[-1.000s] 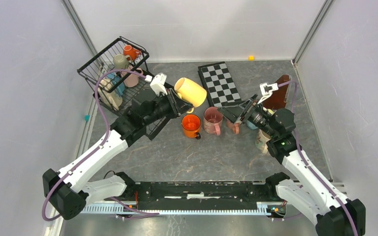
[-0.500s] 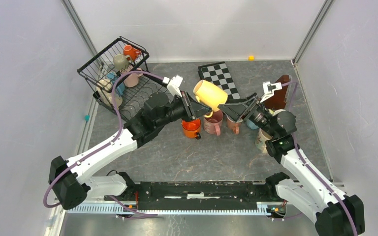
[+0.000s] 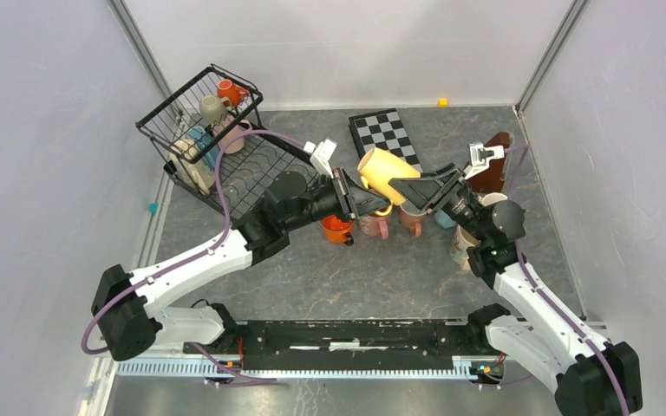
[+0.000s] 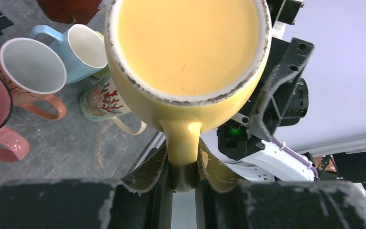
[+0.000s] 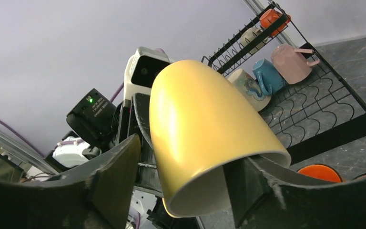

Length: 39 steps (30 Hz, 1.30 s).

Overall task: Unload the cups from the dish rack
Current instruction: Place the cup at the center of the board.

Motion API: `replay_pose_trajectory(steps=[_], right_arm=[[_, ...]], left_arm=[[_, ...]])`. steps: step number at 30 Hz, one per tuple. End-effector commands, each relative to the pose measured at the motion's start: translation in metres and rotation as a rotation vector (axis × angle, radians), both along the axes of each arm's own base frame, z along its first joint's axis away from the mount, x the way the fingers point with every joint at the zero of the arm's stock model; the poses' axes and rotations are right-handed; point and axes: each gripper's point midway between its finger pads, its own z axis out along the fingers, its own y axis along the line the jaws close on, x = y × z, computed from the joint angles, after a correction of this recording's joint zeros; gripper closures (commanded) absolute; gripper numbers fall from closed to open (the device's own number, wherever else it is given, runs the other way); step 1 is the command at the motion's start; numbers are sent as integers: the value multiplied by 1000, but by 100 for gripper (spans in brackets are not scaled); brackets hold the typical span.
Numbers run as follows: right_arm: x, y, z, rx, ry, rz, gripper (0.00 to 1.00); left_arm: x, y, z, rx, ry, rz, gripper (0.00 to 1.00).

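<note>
A yellow cup hangs tilted in the air above the table's middle. My left gripper is shut on its handle. My right gripper is open, one finger inside the cup's mouth and the other outside, with a gap showing at its left finger. The black dish rack stands at the back left and holds an orange cup, a pink cup, a blue cup and others.
Under the held cup stand an orange mug, a pink mug, a peach mug, a light blue mug and a patterned mug. A checkerboard and a brown object lie behind them.
My left arm has carried the yellow cup rightward, away from the rack. My right gripper has risen to meet it, and its jaws have narrowed around the cup's wall.
</note>
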Motion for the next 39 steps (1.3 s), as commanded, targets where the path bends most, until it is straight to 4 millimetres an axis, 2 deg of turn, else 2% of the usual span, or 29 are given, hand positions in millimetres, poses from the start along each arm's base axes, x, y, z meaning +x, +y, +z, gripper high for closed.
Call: replay_pose_trajectory(steps=[1, 5, 10, 11, 14, 16, 20, 24, 25, 33, 34, 39], right_arm=[[-7, -5, 19, 55, -55, -14, 38], [-6, -6, 18, 57, -46, -22, 61], [-3, -8, 16, 44, -39, -50, 97], [-2, -8, 15, 39, -34, -57, 100], [1, -10, 15, 27, -34, -83, 100], [3, -11, 14, 6, -32, -104, 100], [9, -15, 16, -38, -34, -152, 100], [16, -21, 16, -111, -33, -213, 100], [19, -22, 15, -139, -20, -227, 100], [37, -37, 7, -386, 31, -345, 100], [38, -40, 1, -429, 51, -357, 100], [48, -69, -10, -641, 133, -480, 100]], left_arm=[[-11, -6, 43, -157, -71, -47, 98], [-15, -10, 37, -162, -57, -68, 98], [-18, -10, 25, -152, -32, -76, 98], [-18, -10, 23, -150, -28, -77, 97], [-19, -8, 17, -135, -23, -74, 79], [-21, -6, 15, -128, -27, -74, 56], [-21, -1, 7, -88, -30, -59, 22], [-23, 7, 0, -46, -43, -47, 3], [-24, 9, -2, -34, -46, -42, 0], [-30, 35, -14, 85, -98, 0, 0], [-30, 38, -16, 105, -103, 7, 0], [-32, 50, -21, 190, -118, 17, 0]])
